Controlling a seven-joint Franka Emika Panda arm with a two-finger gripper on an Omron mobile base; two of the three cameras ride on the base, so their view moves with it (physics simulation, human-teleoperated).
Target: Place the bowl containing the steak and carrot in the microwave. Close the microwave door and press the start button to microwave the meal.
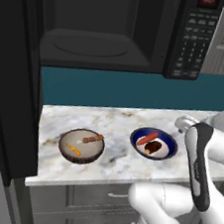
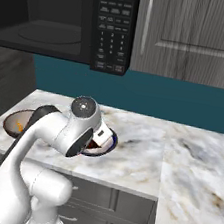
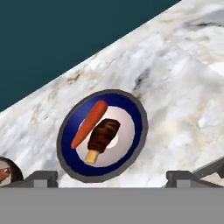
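Observation:
The dark-blue bowl (image 1: 153,143) with a white inside stands on the marble counter (image 1: 117,122), below the microwave's keypad side. In it lie the long orange carrot (image 3: 89,123) and the brown steak (image 3: 104,134). My gripper (image 3: 110,178) hovers above the bowl (image 3: 103,135), open, its fingertips (image 3: 41,177) wide apart with nothing between them. The microwave (image 1: 110,29) hangs above the counter with its cavity showing, and the microwave door (image 1: 12,71) is swung out at the left. In the right base view my arm covers most of the bowl (image 2: 105,144).
A brown bowl (image 1: 81,146) with small food scraps sits left of the blue one. The keypad (image 1: 196,40) with a red display is on the microwave's right side. A teal wall backs the counter, and grey cabinets (image 2: 195,35) stand to the right.

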